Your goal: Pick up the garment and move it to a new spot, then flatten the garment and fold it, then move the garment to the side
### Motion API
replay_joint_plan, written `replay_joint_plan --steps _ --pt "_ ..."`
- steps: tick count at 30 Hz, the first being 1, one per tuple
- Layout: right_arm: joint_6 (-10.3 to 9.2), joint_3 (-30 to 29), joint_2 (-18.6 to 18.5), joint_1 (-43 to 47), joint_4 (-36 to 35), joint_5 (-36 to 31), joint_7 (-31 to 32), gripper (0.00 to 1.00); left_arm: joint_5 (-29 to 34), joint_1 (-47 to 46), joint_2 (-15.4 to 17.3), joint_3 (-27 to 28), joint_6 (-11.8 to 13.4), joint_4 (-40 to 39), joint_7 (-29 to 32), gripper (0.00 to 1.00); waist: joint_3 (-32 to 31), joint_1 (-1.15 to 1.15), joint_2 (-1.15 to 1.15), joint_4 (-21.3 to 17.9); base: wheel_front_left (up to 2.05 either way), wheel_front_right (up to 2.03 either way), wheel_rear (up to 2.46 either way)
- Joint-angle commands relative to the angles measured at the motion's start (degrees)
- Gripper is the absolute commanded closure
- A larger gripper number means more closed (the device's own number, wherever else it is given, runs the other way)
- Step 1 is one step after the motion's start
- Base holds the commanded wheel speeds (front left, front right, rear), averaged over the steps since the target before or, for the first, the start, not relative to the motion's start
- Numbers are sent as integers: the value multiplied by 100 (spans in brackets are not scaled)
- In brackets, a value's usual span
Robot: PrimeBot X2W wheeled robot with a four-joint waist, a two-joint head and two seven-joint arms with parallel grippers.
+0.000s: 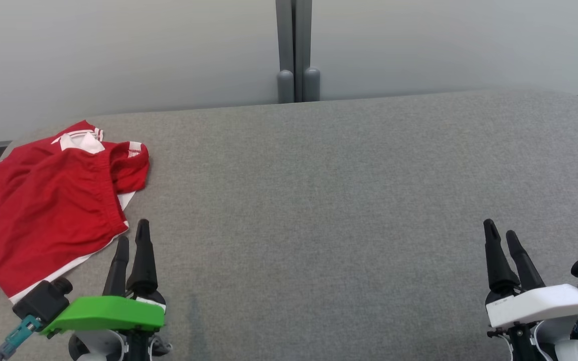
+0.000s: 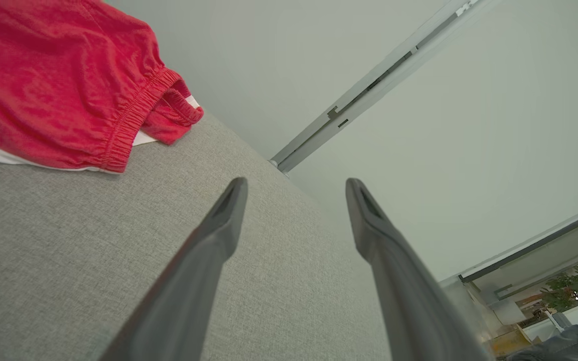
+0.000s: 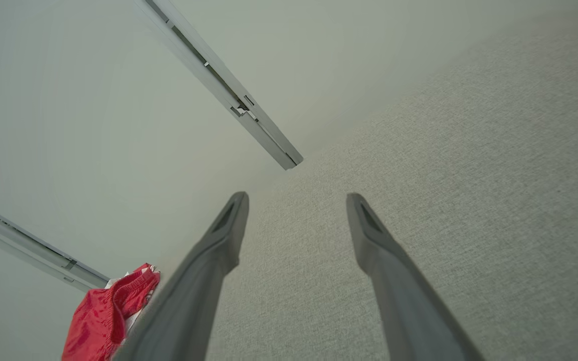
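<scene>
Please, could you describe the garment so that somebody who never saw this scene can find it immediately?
Start from the wide grey fabric-covered table before the pale wall. At its left end, close to the green-capped left pincer, lies a crumpled pair of red shorts with white trim. It is the only coloured cloth on the grey surface.

Wide-spread left gripper (image 2: 296, 183) above grey fabric surface (image 2: 68, 250), red garment (image 2: 58, 75) nearby
</scene>
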Motion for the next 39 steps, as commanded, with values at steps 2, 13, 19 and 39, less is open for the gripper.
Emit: replay_joint_plan --steps 2,13,19,39 --pt "2 53 -39 11 -57 -363 -88 0 249 31 40 -16 16 -66 -79 0 -1 0 0 -2 0 0 0" --pt "2 158 -47 67 61 -1315 -276 0 1064 163 46 -108 -3 168 -263 0 6 0 0 -19 0 0 0" --pt "2 204 -52 95 115 -1692 -365 0 1411 186 50 -137 -11 263 -354 0 12 0 0 -29 0 0 0" --pt "2 286 -63 155 211 -2804 -632 0 2316 243 63 -233 -40 571 -618 0 4 0 0 -26 0 0 0"
